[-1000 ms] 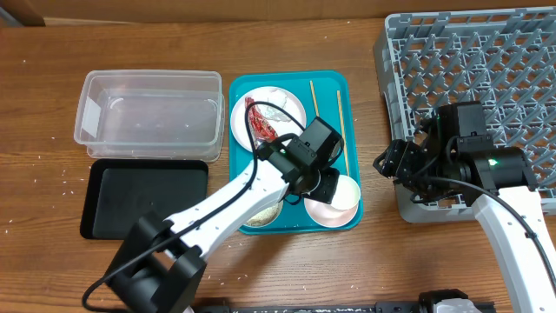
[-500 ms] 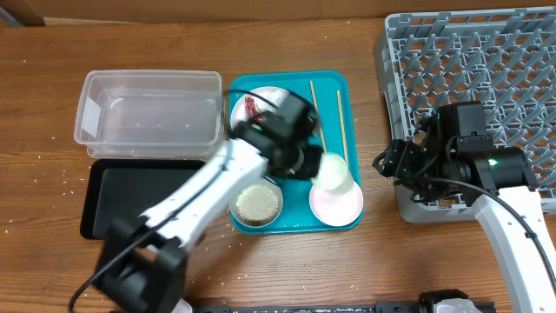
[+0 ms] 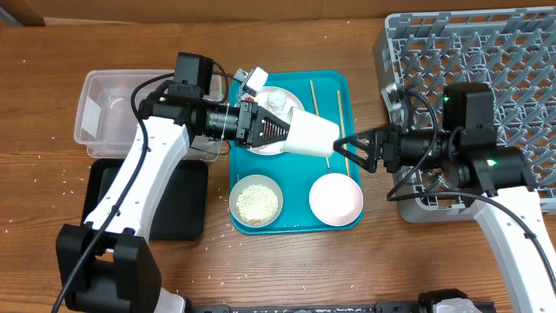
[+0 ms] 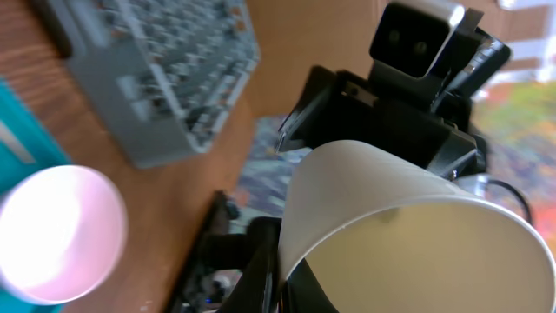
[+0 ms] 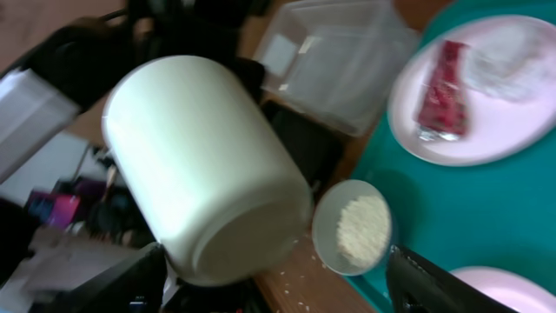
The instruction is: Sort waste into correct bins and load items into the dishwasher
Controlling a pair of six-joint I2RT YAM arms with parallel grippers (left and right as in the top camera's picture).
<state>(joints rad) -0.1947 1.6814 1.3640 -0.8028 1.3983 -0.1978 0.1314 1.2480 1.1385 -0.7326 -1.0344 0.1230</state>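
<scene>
Progress minimal: left gripper (image 3: 285,133) clamps cup (image 3: 314,136), right gripper (image 3: 346,149) gapes open nearby; dish rack (image 3: 486,69) looks unloaded, wrapper (image 5: 441,91) on plate (image 5: 512,122).

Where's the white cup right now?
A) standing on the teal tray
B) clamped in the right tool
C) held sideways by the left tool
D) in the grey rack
C: the left tool grips the cup on its side over the teal tray; the right tool is open.

The table (image 3: 287,269) is brown wood with visible grain, lit evenly. Past its edge, the wrist views show only blurred surroundings.
</scene>
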